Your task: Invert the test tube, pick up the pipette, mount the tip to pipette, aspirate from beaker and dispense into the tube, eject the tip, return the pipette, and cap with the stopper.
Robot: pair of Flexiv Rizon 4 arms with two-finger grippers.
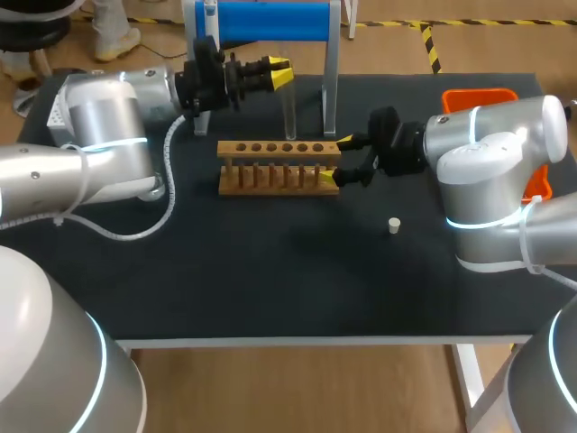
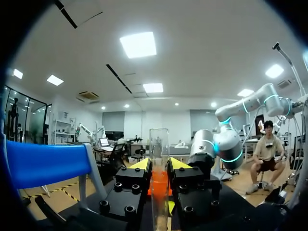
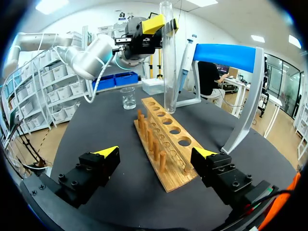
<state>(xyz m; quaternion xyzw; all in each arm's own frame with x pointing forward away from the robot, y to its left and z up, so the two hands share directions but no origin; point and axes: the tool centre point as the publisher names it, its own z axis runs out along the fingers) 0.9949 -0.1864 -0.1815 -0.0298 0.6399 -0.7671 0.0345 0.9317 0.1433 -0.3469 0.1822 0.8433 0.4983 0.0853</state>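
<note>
A clear test tube stands upright over the wooden rack, and my left gripper is shut on its upper part. In the left wrist view the test tube runs between the yellow-tipped fingers of my left gripper. Its lower end hangs at the rack's holes; whether it touches them I cannot tell. My right gripper is open, one finger on each side of the rack's right end. From the right wrist, my right gripper straddles the rack, with the test tube beyond. A white stopper lies on the mat.
The pipette hangs on the blue-topped stand at the table's back. A small glass beaker stands beyond the rack's far end. An orange bin sits at the back right, partly behind my right arm.
</note>
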